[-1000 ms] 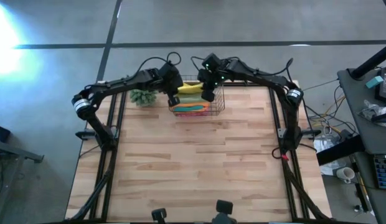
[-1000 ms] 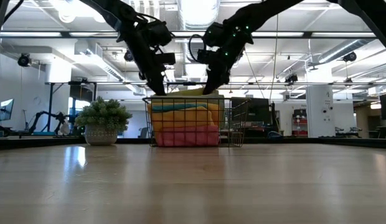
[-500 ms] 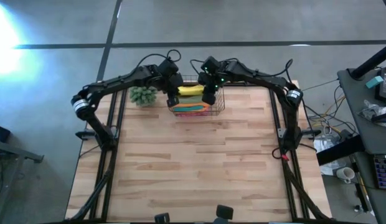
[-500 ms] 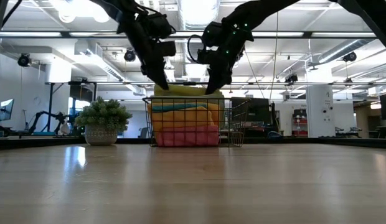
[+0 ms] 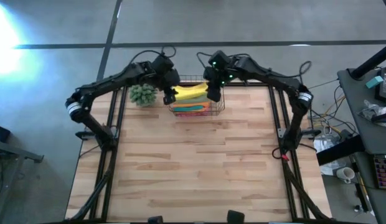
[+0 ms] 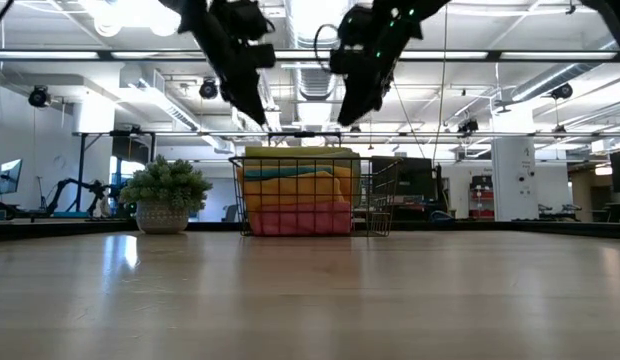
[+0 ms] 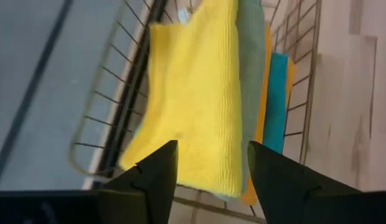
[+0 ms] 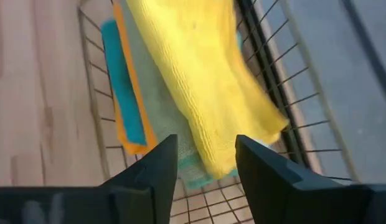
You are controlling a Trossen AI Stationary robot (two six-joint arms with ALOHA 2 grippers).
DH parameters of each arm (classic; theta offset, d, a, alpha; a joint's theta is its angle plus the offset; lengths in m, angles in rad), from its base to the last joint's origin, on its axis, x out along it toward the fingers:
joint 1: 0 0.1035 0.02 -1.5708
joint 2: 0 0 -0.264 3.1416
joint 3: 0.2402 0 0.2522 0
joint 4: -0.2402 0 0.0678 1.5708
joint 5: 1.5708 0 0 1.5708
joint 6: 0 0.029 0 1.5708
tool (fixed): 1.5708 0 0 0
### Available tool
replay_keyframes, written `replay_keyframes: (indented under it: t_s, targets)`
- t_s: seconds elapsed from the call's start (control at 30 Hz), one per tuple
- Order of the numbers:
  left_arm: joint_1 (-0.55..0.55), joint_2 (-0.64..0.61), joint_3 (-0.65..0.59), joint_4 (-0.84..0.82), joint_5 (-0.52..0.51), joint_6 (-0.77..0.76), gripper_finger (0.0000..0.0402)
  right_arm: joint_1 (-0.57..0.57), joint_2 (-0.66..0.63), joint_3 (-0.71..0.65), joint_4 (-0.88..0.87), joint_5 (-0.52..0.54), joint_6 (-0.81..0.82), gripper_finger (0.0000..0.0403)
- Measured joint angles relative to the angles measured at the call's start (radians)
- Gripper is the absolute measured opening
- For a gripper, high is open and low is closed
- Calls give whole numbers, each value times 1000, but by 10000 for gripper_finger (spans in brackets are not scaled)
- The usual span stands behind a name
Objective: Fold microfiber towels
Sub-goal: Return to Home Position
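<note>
Judged folding done: found microfiber towels (image 6: 297, 195) stacked in wire basket (image 5: 221, 102) at twelve o'clock on worktop (image 5: 193, 168), yellow towel (image 7: 199, 93) topmost, perhaps six in all. Saw left hand (image 7: 211, 144) and right hand (image 8: 205, 138) released, empty, above it.

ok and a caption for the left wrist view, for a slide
Open left pincer over the wire basket, folded yellow towel on top of the sage green towel inside.
</note>
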Motion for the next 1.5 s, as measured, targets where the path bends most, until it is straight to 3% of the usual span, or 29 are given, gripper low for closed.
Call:
replay_keyframes:
  t_s: [0.17,0.3,0.43,0.6,0.73,0.9,1.13,1.5]
  targets:
    - [-2,-112,-10,-21,-41,-45,178,2,-92,0,1,-13,7,156]
    - [-14,-237,-102,19,-43,-126,178,6,-145,-11,32,-102,1,150]
    - [-60,-403,-305,188,-42,-229,178,31,-161,-42,106,-180,43,139]
    - [-151,-632,-589,425,-43,-331,178,112,-159,-87,149,-184,97,120]
    - [-214,-809,-778,561,-42,-506,175,178,-159,-113,171,-166,142,103]
    - [-281,-1000,-930,613,-42,-630,134,240,-159,-118,223,-115,213,82]
    - [-334,-1187,-1064,617,-51,-652,16,310,-159,-120,263,-115,265,60]
    - [-339,-1473,-1312,701,-59,-679,0,382,-187,-121,260,-116,313,52]
